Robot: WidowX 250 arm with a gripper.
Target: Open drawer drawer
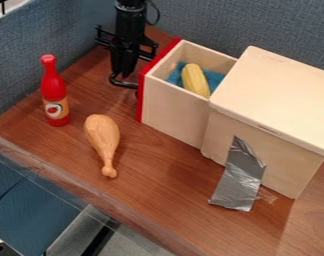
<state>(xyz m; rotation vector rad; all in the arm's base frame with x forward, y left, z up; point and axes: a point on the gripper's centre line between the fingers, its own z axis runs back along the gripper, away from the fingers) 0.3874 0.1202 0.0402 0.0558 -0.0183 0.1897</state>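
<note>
The black claw (124,67) hangs at the far left, just beside the drawer's red front; I can't tell how far open it is or whether it grips anything. A black curved piece (123,84) sits low between them, its owner unclear. The drawer (175,107) stands well out of its wooden box (275,95), a yellow corn cob (195,80) on blue cloth (214,79) inside. Its back end is hidden within the box, whose lid runs off right. Counter (158,200) stretches between drawer and drumstick (103,135), with the red bottle (54,92) farther left and a blue partition (211,22) behind.
</note>
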